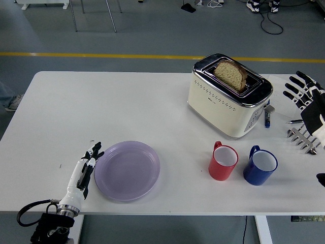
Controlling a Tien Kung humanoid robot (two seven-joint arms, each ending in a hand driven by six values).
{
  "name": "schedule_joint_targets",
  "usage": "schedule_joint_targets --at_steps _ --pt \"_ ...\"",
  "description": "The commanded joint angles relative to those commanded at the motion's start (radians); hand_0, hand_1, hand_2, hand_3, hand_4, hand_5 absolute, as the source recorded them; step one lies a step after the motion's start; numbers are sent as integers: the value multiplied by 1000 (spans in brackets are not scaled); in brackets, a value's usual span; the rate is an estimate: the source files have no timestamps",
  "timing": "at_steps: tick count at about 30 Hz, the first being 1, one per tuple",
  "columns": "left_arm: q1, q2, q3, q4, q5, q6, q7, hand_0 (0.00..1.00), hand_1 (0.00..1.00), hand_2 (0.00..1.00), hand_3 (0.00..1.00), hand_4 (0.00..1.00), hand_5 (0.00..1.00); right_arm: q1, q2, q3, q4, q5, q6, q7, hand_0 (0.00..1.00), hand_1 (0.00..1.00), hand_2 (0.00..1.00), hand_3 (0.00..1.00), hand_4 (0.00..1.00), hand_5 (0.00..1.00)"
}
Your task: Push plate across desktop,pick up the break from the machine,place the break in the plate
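A lilac plate (127, 170) lies near the table's front edge, left of centre. My left hand (87, 162) rests flat against the plate's left rim, fingers straight and holding nothing. A cream toaster (228, 96) stands at the back right with a slice of bread (231, 74) sticking up from its slot. My right hand (303, 93) hovers at the right edge, to the right of the toaster, fingers spread and empty.
A red mug (223, 161) and a blue mug (260, 165) stand in front of the toaster. A metal rack (303, 139) sits at the right edge below my right hand. A blue pen (267, 119) lies beside the toaster.
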Motion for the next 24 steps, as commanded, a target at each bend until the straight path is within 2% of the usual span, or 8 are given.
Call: schedule_joint_targets --at_steps 9,24 --pt "-6 -5 42 -6 -10 -4 0 866 896 963 941 558 998 -11 2 -3 -2 -1 -1 0 826 764 750 762 479 551" --pt "-15 -9 58 -21 -23 -3 -7 862 890 958 933 556 998 -8 6 -12 -2 -2 0 1 826 764 748 761 479 551"
